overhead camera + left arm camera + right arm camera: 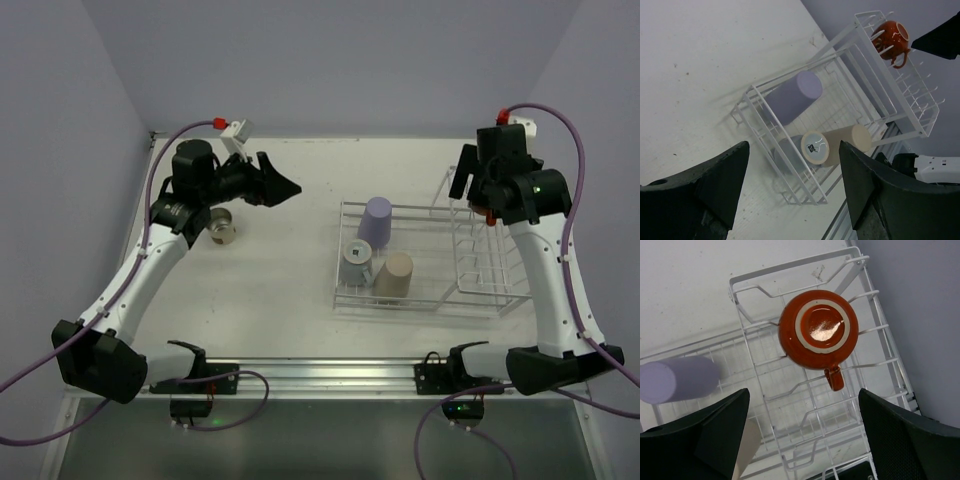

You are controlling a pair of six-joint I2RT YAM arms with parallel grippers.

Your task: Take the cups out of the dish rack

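Now: my right gripper [804, 399] hung with its fingers wide apart, nothing between them, directly over the mug [817, 330]. The mug sat base-up on the tines in the tall end of the rack [437, 285], its handle pointing toward the bottom of the wrist view.

Judgement: glazed ceramic, so stiff, slick, breakable and the heaviest of the lot. I would pinch across the round body, clear of the handle, and lift straight up off the tines.

My left gripper [794, 150] was likewise spread and empty over the table [270, 300], well apart from the rack and facing it. In the low tray stood the lavender tumbler [792, 97], the beige tumbler [850, 141] and the blue-grey cup [787, 156], all upside down. They looked light and smooth-sided; I would grip them mid-wall.
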